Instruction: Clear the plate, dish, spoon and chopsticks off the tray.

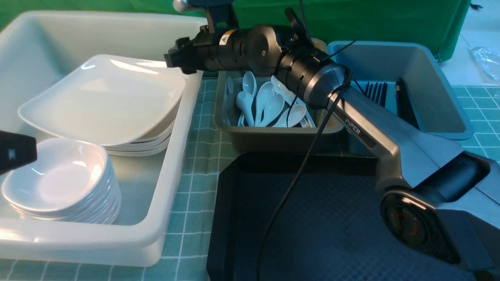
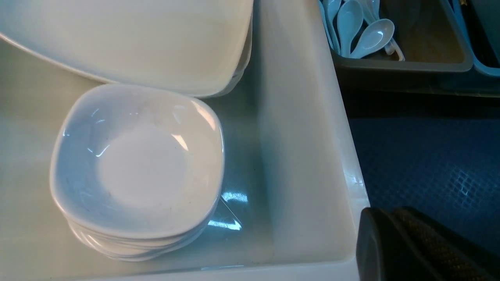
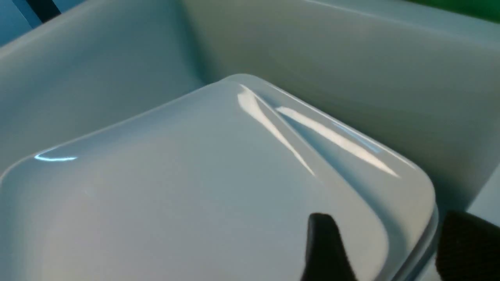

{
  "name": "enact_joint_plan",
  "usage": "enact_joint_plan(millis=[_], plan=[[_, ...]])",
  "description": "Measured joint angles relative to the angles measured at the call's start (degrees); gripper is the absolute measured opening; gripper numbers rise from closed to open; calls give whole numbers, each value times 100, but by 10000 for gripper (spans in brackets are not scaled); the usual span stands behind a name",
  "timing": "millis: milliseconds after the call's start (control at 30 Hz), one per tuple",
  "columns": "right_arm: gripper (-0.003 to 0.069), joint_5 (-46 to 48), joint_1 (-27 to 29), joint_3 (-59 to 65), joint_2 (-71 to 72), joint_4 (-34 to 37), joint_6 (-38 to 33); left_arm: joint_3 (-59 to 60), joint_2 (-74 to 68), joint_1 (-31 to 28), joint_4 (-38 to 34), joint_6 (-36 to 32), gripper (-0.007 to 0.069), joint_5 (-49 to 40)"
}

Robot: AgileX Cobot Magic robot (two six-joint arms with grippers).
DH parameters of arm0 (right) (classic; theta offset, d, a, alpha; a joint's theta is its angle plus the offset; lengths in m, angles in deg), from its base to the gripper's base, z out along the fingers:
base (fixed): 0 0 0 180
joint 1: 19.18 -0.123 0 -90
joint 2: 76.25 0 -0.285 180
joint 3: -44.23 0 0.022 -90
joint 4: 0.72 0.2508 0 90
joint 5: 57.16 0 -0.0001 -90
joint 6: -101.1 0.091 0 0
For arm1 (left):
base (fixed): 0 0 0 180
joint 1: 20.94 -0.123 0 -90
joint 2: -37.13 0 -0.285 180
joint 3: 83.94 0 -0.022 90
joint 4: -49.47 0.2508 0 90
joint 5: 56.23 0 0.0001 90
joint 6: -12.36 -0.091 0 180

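The large white plate (image 1: 105,101) lies on top of a stack of plates inside the white tub (image 1: 175,164). My right gripper (image 1: 174,58) reaches over the tub's right wall. Its fingers stand open on either side of the plate's (image 3: 195,175) near corner rim, with gaps showing in the right wrist view around the gripper (image 3: 390,249). The small white dishes (image 1: 58,179) are stacked in the same tub. My left gripper (image 2: 375,222) is shut and empty above the tub's corner. White spoons (image 1: 265,105) fill the grey tub. Black chopsticks (image 1: 405,105) lie in the blue tub. The black tray's (image 1: 312,218) visible floor is bare.
The grey tub (image 1: 273,138) and blue tub (image 1: 441,97) stand side by side behind the tray. My right arm's forearm (image 1: 363,128) crosses over them and the tray. A black cable (image 1: 289,187) hangs over the tray. A green checked cloth (image 1: 203,140) covers the table.
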Motion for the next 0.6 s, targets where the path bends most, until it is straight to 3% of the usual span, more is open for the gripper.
enact_joint_plan(millis=[133, 200, 300, 400, 500, 600], plan=[[449, 252, 0, 0, 239, -299, 101, 0, 0, 0, 0, 0, 8, -23], [407, 636, 0, 0, 429, -628, 191, 0, 0, 0, 0, 0, 8, -29], [284, 1511, 0, 0, 760, -1001, 178, 0, 0, 0, 0, 28, 8, -41], [94, 2517, 0, 0, 1322, -1489, 71, 0, -66, 0, 0, 163, 8, -123], [33, 3389, 0, 0, 1869, -2015, 16, 0, -290, 0, 0, 249, 8, -244], [26, 4167, 0, 0, 2381, -2594, 6, -56, -628, 0, 5, 302, 8, -292]])
